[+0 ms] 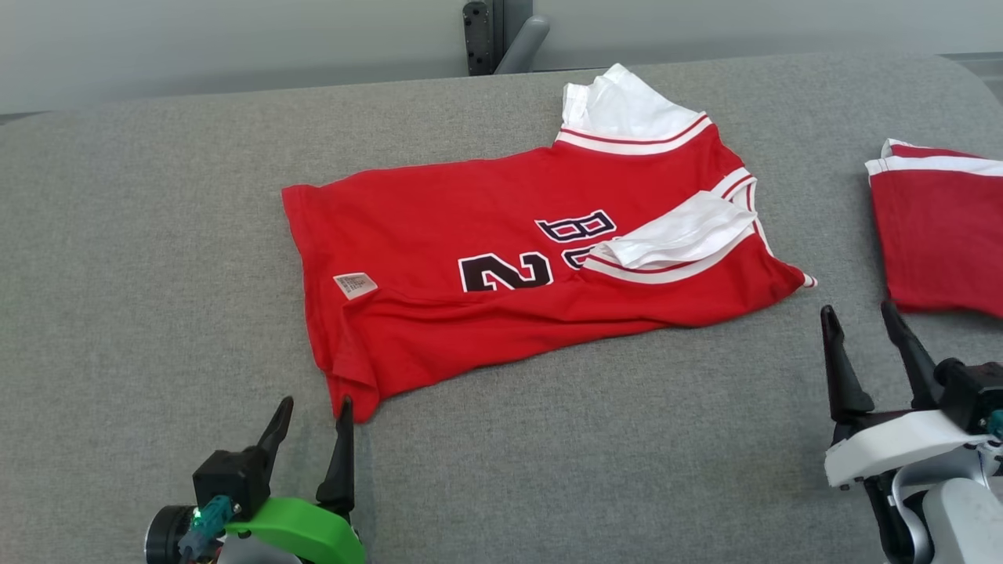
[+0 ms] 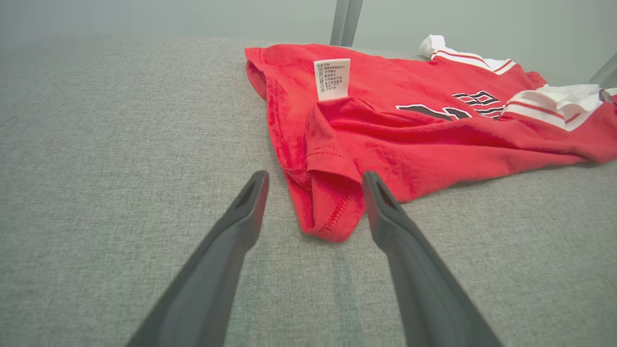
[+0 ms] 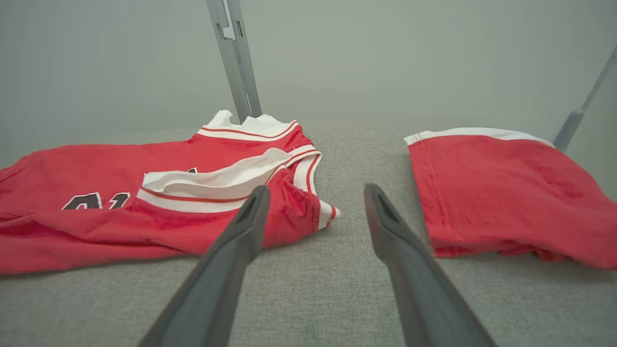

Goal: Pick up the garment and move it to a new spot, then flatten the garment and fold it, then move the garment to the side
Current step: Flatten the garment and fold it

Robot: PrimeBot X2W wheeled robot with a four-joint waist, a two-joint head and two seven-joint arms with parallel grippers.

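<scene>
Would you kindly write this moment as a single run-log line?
red jersey with white-trimmed sleeves: lying on grey fabric surface | left gripper: jaws open, by hem corner | right gripper: jaws open, empty

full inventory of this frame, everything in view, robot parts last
jersey: 1, red with white trim and dark digits, middle of the table, near edge folded over
label: 1, white, on the jersey near its left end
second garment: 1, red with a white band, right edge of the table, apart from the jersey
table: 1, grey fabric top, under everything
post: 1, grey, behind the table's far edge
left claw: 1, dark fingers, open and empty, just short of the jersey's near corner
right claw: 1, dark fingers, open and empty, over the gap between the two garments
</scene>
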